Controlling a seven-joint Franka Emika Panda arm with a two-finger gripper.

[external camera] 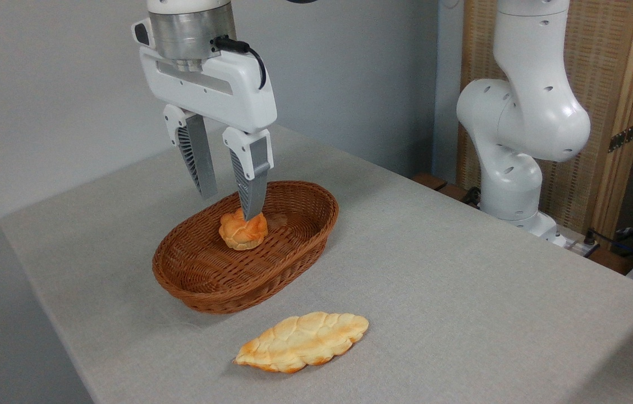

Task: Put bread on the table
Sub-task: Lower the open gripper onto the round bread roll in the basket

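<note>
Taking the basket (221,280) as my landmark: it is a brown oval wicker one, and it sits on the table (462,292), a wide surface under plain grey cloth, a little left of the table's middle.

Above the basket's far left part hangs my gripper (231,205), pointing straight down from its white housing. My two ribbed grey fingers (200,157) stand apart with a clear gap between them, so I am open, and nothing is held between them. The left fingertip ends above the basket's back rim; the right fingertip overlaps the top of the bread (242,230) in the picture. Whether that tip actually touches the crust I cannot tell.

The bread lies inside the basket, on its woven floor toward the far end. It is a small round bun, golden-orange, with a knotted top and a paler underside.

In front of the basket, and slightly to its right, a loaf (302,341) lies flat on the cloth, clear of the basket's wall. It is long, leaf-shaped and pale gold, with browner edges.

Far right of the basket, past the table's back edge, rises my white arm (524,129), in front of a woven screen (602,84) in a wooden frame.
</note>
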